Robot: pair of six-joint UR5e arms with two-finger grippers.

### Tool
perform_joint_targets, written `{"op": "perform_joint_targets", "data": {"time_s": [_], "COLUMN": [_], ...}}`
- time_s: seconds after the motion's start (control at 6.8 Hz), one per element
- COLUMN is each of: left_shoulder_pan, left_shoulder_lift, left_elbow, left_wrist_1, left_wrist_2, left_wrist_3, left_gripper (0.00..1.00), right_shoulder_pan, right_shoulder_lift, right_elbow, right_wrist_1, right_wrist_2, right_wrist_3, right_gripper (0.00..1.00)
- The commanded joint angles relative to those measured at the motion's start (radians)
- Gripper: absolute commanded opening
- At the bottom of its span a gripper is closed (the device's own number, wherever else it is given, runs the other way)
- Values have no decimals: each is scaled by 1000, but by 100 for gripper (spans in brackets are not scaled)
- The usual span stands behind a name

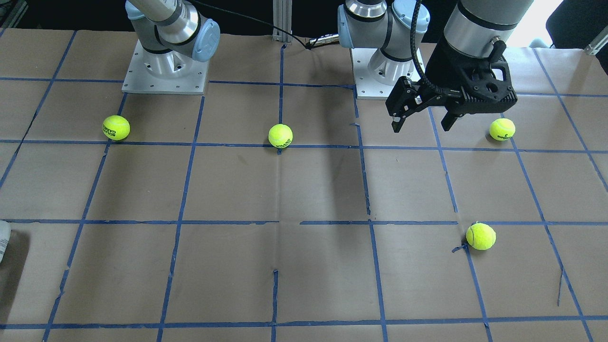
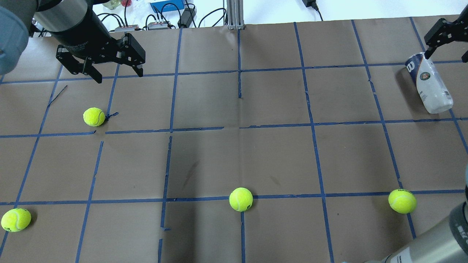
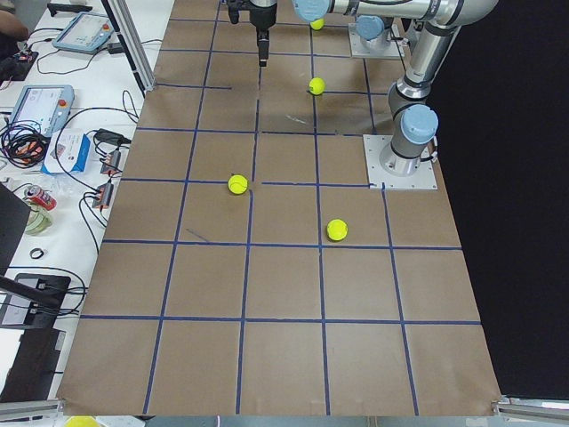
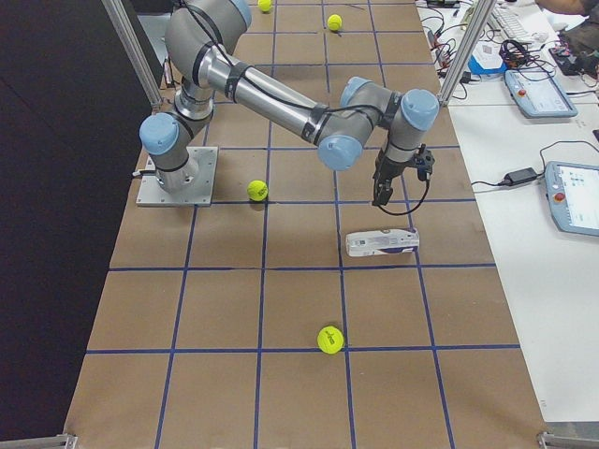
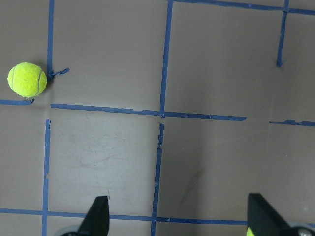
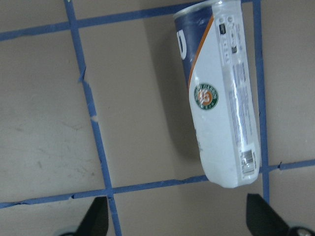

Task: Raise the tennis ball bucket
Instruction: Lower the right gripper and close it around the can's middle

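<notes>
The tennis ball bucket (image 2: 429,84), a clear can with a white and navy label, lies on its side at the table's far right; it also shows in the exterior right view (image 4: 382,244) and the right wrist view (image 6: 221,93). My right gripper (image 2: 446,54) hangs open and empty above the table just beyond the can's navy end (image 4: 382,192); in its wrist view (image 6: 178,216) the can lies ahead and right of centre. My left gripper (image 2: 119,77) is open and empty, raised over the far left (image 1: 422,128), with bare paper below it (image 5: 179,216).
Several yellow-green tennis balls lie loose: one near the left gripper (image 2: 94,117), one at near left (image 2: 15,220), one near centre (image 2: 241,199), one near right (image 2: 402,201). Both arm bases (image 1: 166,66) (image 1: 380,71) stand at the robot's edge. Cables and pendants (image 4: 571,196) sit beyond the table.
</notes>
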Motion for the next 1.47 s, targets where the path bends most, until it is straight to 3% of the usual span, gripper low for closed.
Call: {"op": "perform_joint_targets", "data": {"time_s": [0.0,0.15,0.59,1.03,1.18,1.32], "left_shoulder_pan": [0,0,2,2,2,2], "left_shoulder_lift": [2,2,0,0,0,0], "left_elbow": [0,0,0,0,0,0], "left_wrist_1": [0,0,0,0,0,0], "left_wrist_2": [2,0,2,2,2,2], "left_wrist_3": [0,0,0,0,0,0], "left_gripper": [100,100,100,100,100,100], "right_shoulder_pan": [-5,-15,-66,-66,-68,-69], "right_shoulder_lift": [116,145,199,212,210,204], "right_elbow": [3,3,31,68,83,82], "right_wrist_1": [-227,-287,-300,-308,-323,-323], "right_wrist_2": [-4,-4,4,13,13,13], "right_wrist_3": [-47,-86,-219,-219,-219,-221], "right_gripper": [100,100,100,100,96,79]}}
